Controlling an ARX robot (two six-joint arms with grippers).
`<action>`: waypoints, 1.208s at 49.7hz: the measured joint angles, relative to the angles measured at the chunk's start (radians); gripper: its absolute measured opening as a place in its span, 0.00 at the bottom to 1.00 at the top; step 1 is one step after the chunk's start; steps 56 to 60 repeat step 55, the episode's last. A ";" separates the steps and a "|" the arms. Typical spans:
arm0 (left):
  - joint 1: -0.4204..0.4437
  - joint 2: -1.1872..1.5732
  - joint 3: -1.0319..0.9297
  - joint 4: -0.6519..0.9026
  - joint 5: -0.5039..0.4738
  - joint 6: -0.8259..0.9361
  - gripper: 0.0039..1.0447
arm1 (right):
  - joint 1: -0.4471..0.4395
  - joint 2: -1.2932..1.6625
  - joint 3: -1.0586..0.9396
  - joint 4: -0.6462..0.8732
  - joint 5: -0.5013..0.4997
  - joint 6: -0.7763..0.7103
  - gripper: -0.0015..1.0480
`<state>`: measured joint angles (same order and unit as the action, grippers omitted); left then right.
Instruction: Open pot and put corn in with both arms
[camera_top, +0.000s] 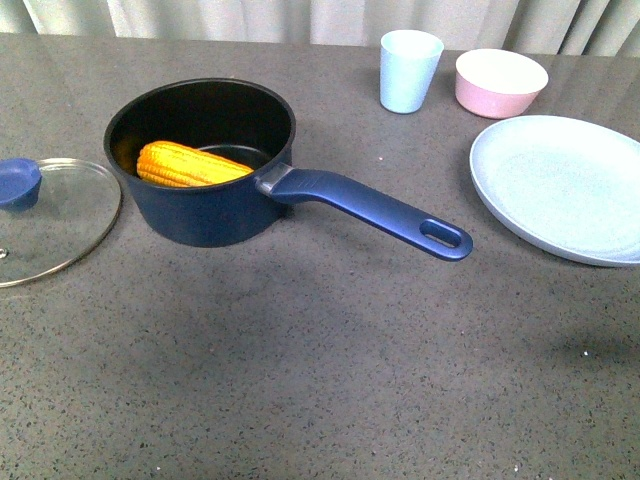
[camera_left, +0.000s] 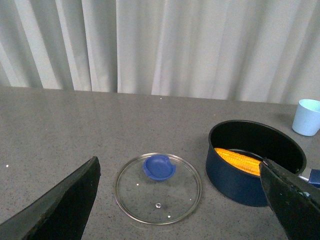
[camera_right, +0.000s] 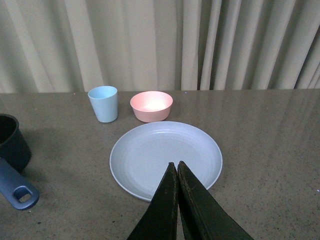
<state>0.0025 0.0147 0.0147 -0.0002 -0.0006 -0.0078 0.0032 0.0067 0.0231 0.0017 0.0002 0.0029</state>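
My left pincer (camera_left: 177, 200) gapes empty, its fingertips cut off; my right pincer (camera_right: 177, 200) is pressed closed. The yellow-orange corn (camera_top: 190, 165) lies inside the uncovered pot (camera_top: 205, 205), partly hidden by its wall, on the counter (camera_top: 320, 380).

The pot (camera_top: 205, 170) stands uncovered, its mouth free from above, with only the corn (camera_top: 190, 165) lying inside. Left of the pot the glass lid (camera_top: 50, 220) lies just beside it. Right of the pot its handle (camera_top: 375, 208) juts toward the plate (camera_top: 560, 185); the cup (camera_top: 409, 70) and bowl (camera_top: 500, 82) stand behind.
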 joint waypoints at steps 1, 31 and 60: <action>0.000 0.000 0.000 0.000 0.000 0.000 0.92 | 0.000 0.000 0.000 0.000 0.000 0.000 0.02; 0.000 0.000 0.000 0.000 0.000 0.000 0.92 | 0.000 0.000 0.000 0.000 0.000 0.000 0.93; 0.000 0.000 0.000 0.000 0.000 0.000 0.92 | 0.000 0.000 0.000 0.000 0.000 0.000 0.91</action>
